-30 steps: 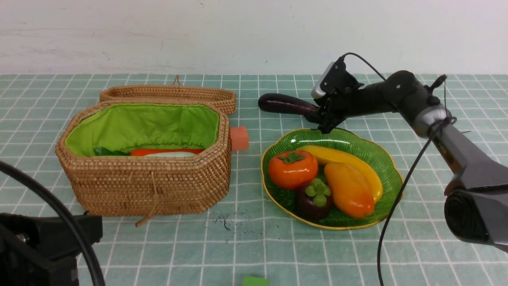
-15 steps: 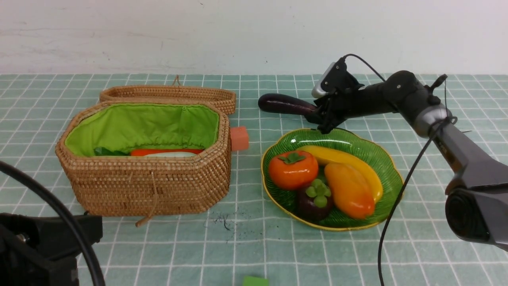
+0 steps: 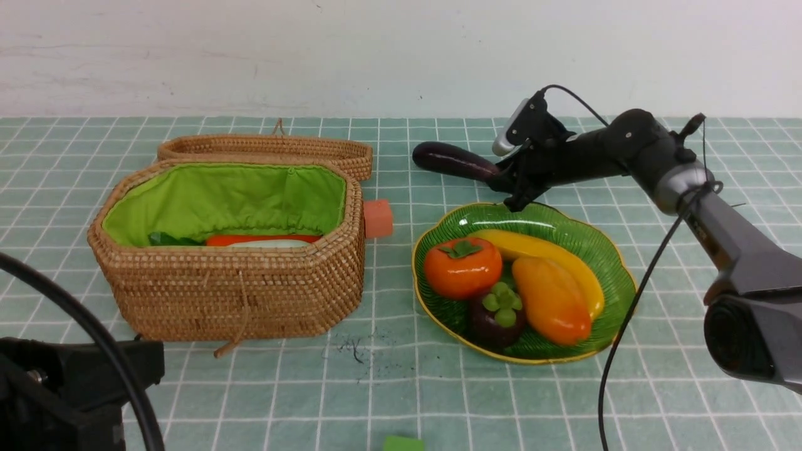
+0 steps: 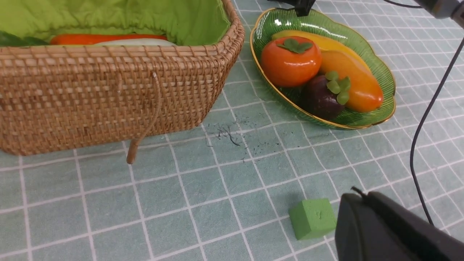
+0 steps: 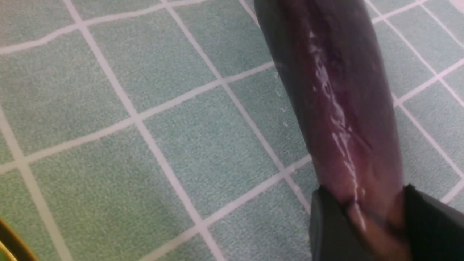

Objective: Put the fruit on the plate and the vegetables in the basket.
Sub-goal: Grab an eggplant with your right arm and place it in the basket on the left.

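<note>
The long dark purple eggplant [image 3: 451, 160] lies behind the plate, and my right gripper [image 3: 507, 188] is shut on its near end. In the right wrist view both fingers press the eggplant [image 5: 337, 108] at the gripper [image 5: 362, 203]. The green plate [image 3: 586, 228] holds the persimmon [image 3: 462, 266], mangosteen [image 3: 498, 316], banana [image 3: 545, 247] and mango [image 3: 551, 300]. The wicker basket [image 3: 238, 288] stands on the left, its lid [image 3: 269, 150] folded back. Inside it lie the carrot [image 3: 250, 238] and the white radish [image 3: 269, 243]. My left gripper [image 4: 359, 197] is shut and empty, raised at the near left.
An orange-pink block [image 3: 378, 218] sits between the basket and the plate. A green cube [image 4: 312, 218] rests on the cloth at the near middle. The right arm's black cable [image 3: 626, 313] hangs past the plate's right rim.
The right jaws have narrowed onto the eggplant. The eggplant's far tip has shifted slightly right and up. The left arm has stayed put.
</note>
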Tool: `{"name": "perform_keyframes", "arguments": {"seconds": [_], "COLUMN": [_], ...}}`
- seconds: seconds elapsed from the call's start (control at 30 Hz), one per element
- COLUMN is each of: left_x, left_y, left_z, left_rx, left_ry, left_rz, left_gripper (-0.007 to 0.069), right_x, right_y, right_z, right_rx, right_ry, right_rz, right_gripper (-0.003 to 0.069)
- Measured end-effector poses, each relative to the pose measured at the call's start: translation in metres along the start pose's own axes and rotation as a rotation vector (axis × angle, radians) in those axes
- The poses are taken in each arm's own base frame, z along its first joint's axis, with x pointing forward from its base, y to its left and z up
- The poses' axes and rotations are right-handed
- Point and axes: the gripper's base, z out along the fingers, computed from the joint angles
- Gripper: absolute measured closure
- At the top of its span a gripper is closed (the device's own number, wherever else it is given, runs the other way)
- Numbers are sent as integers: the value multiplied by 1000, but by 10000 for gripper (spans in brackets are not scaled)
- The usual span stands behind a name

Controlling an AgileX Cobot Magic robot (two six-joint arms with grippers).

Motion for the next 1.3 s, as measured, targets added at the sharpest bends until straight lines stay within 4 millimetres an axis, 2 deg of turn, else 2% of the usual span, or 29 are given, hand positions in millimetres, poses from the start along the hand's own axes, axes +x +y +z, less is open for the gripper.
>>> {"name": "perform_keyframes", "arguments": {"seconds": [0.2, 0.33, 0.37, 0.63, 0.7, 0.77, 0.83, 0.87, 0.97, 1.0, 1.1, 1.13, 1.17, 1.2, 1.27, 1.3], "left_x": [0, -1, -2, -21, -29, -31, -34, -36, -36, -37, -37, -37, -37, -37, -38, -38], "left_y": [0, -1, -1, -6, -7, -7, -7, -7, -7, -6, -4, -1, -1, 2, 8, 9], "left_z": [0, 0, 0, -8, -12, -13, -15, -16, -16, -16, -16, -17, -18, -19, -23, -24], "left_rx": [0, 6, 10, 17, 7, 0, -9, -13, -23, -32, -56, -86, -92, -117, -185, -189], "left_ry": [0, -15, -25, -130, -173, -188, -204, -214, -219, -220, -220, -220, -223, -224, -237, -241], "left_rz": [0, 0, 0, 76, 120, 141, 166, 178, 198, 210, 220, 222, 220, 212, 177, 164], "left_gripper": [637, 637, 637, 637, 637, 637, 637, 637, 637, 637, 637, 637, 637, 637, 637, 637], "right_x": [-12, -33, -45, -86, -106, -113, -127, -141, -166, -180, -205, -225, -228, -239, -261, -262], "right_y": [-2, -3, -3, -1, -3, -5, -7, -9, -5, 2, 23, 48, 51, 70, 122, 125], "right_z": [-6, -26, -38, -98, -123, -132, -150, -167, -197, -212, -228, -232, -232, -230, -213, -211], "right_rx": [-7, -60, -87, -199, -172, -152, -115, -82, -60, -70, -131, -211, -223, -284, -444, -453], "right_ry": [-43, -46, -36, 128, 137, 141, 135, 121, 82, 56, 8, -30, -35, -54, -67, -65], "right_rz": [27, 14, 7, 114, 172, 202, 244, 286, 344, 358, 352, 332, 326, 306, 251, 244], "right_gripper": [403, 403, 403, 403, 403, 403, 403, 403, 403, 403, 403, 403, 403, 403, 403, 403]}}
